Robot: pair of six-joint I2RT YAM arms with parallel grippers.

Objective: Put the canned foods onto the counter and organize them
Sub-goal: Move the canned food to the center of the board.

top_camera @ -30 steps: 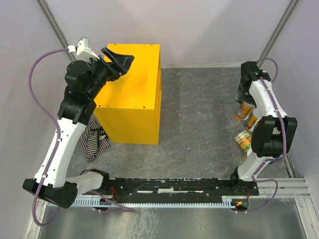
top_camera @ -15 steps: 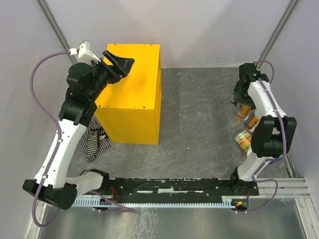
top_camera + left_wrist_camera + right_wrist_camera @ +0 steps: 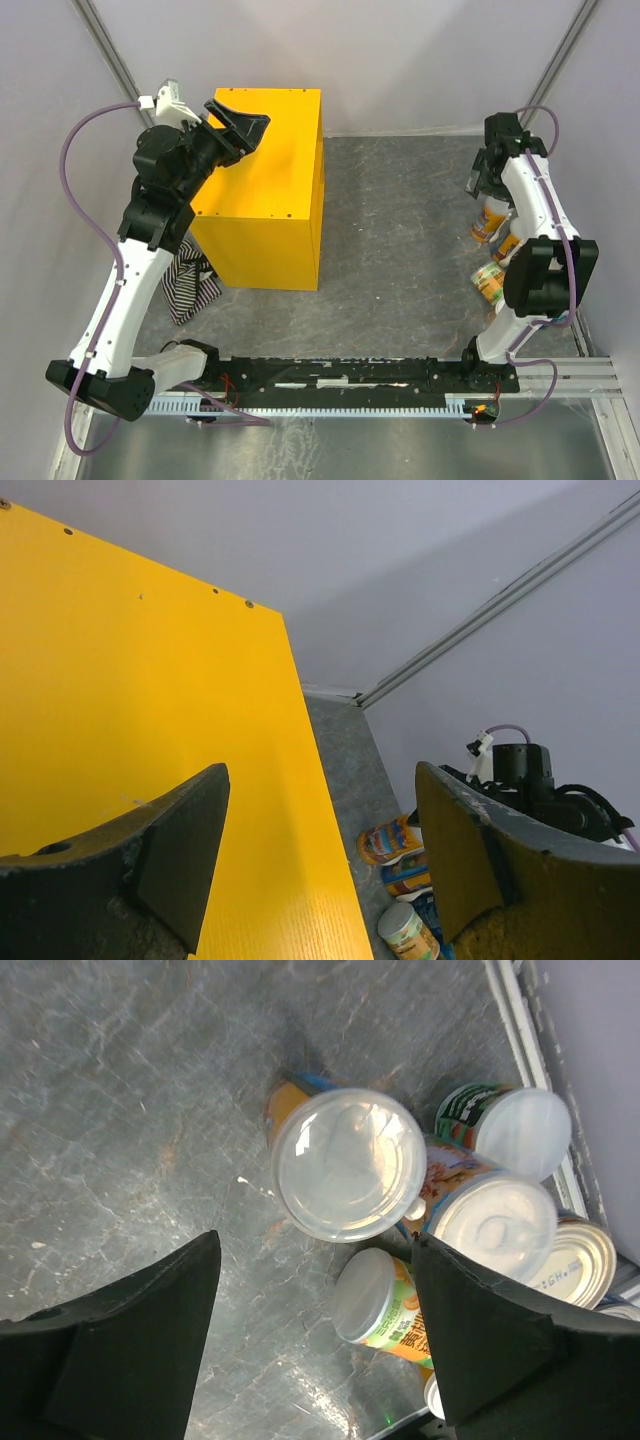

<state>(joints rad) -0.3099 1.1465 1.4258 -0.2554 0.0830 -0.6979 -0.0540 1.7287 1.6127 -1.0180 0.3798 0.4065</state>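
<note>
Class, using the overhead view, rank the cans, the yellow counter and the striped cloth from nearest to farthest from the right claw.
1. The cans, right beside the right claw, at the right side.
2. The yellow counter, across the table, on the left.
3. The striped cloth, farthest, left of the counter's near corner.

Grey mottled worktop point(image 3: 400, 230), three groups on it.
Yellow box point(image 3: 265, 190) stands far left; striped cloth point(image 3: 190, 285) just beside its near corner; cans point(image 3: 348, 1165) cluster at the right edge.

The box point(image 3: 270, 200) is bright yellow, the cans point(image 3: 348, 1165) orange, green and blue with white lids, the cloth point(image 3: 190, 285) dark-striped, the desk point(image 3: 400, 230) mottled grey.
</note>
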